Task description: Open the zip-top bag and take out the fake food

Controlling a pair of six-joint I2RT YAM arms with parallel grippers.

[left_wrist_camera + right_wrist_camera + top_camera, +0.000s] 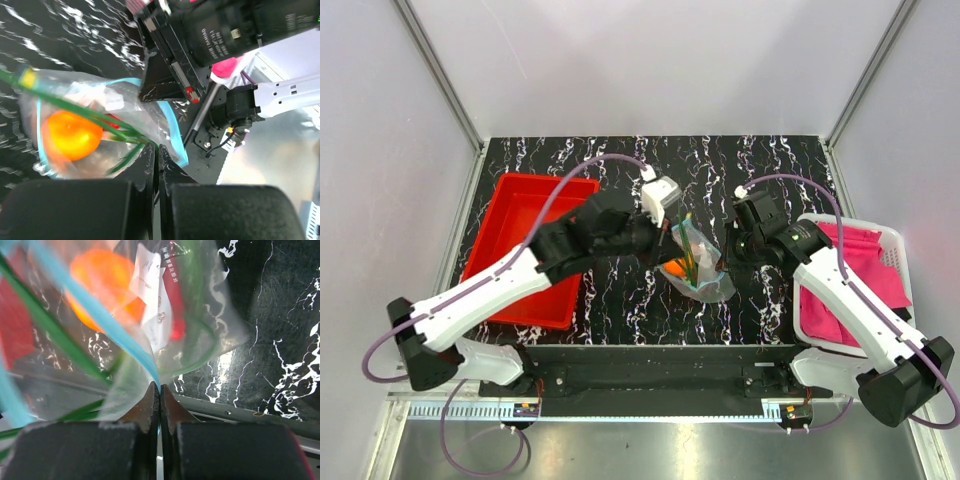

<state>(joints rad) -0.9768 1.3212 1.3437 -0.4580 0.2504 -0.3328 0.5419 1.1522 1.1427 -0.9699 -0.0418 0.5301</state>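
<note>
Tray [520, 215], red, lies on the table [720, 160] left of my left gripper [157, 150]. That gripper is pressed together, pinching the green onion's stalks, and the bag sits directly ahead of its tips. Through the clear plastic I see the fake food [70, 135] inside: an orange fruit [100, 285], a green onion [75, 107] slanting across, and a red chili [114, 119]. A white label [152, 295] carries small print, too blurred for me to read. The lettering on the right arm's motor housing I cannot make out either. My right gripper [160, 387] is also pressed together, nipping the blue zip strip [115, 330] that runs straight into its tips. Right of that gripper stands a white basket [892, 238] holding a pink cloth [870, 265].
</note>
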